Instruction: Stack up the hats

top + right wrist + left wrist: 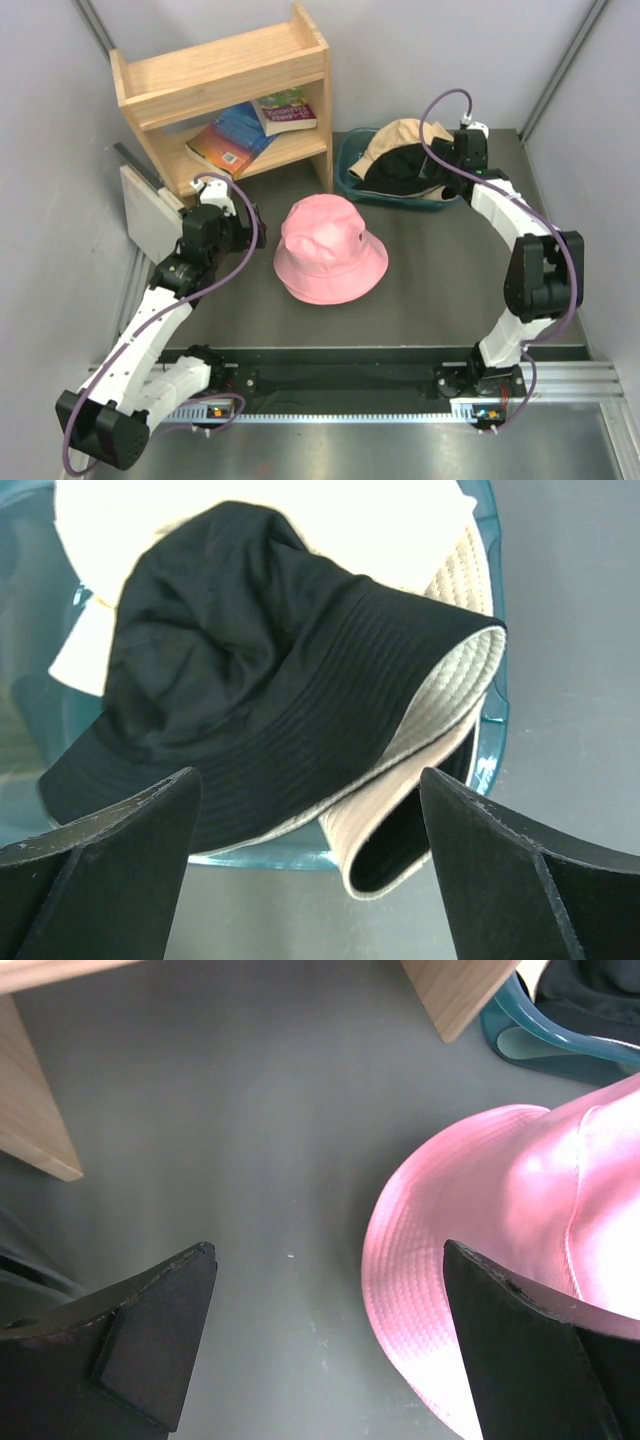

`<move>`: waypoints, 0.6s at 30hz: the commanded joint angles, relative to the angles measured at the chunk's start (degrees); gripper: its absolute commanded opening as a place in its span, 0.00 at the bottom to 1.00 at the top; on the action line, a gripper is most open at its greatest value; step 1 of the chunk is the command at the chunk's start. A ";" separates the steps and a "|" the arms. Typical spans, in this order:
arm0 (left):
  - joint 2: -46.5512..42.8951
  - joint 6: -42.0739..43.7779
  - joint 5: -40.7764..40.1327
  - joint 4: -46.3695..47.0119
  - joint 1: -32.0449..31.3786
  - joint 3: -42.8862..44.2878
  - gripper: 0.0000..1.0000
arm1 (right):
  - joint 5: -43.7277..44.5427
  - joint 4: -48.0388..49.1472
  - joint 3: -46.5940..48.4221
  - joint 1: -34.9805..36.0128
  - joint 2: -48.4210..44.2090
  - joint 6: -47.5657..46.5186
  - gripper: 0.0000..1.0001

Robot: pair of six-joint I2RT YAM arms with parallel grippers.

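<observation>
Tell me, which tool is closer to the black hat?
Right. The right tool hangs open over the black hat in the tub; the left tool is far off, beside the pink hat.

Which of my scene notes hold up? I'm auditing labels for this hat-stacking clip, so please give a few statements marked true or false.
1. The pink hat is outside the teal tub. True.
2. The black hat lies in the tub. True.
3. The right gripper is shut on the black hat. False: it is open above the hat and holds nothing.
4. The tan hat is stacked on the pink hat. False: it lies in the tub, under the black hat.
5. The left gripper has clamped the pink hat's brim. False: it is open beside the brim and grips nothing.
6. Books lie on the wooden shelf. True.
</observation>
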 commanded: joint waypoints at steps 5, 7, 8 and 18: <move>-1.54 1.15 -2.51 -0.19 0.59 1.45 0.99 | -0.15 7.85 4.30 -1.88 4.94 1.81 0.88; -1.62 1.24 -2.86 -0.19 0.68 1.54 0.99 | 0.11 8.28 5.26 -2.41 6.77 1.81 0.87; -1.71 1.41 -3.04 -0.19 0.68 1.54 0.99 | 0.38 8.64 5.62 -2.67 7.40 1.90 0.87; -1.63 1.94 -3.92 -0.63 1.38 1.37 0.99 | -3.04 18.04 6.50 -3.55 11.61 1.90 0.77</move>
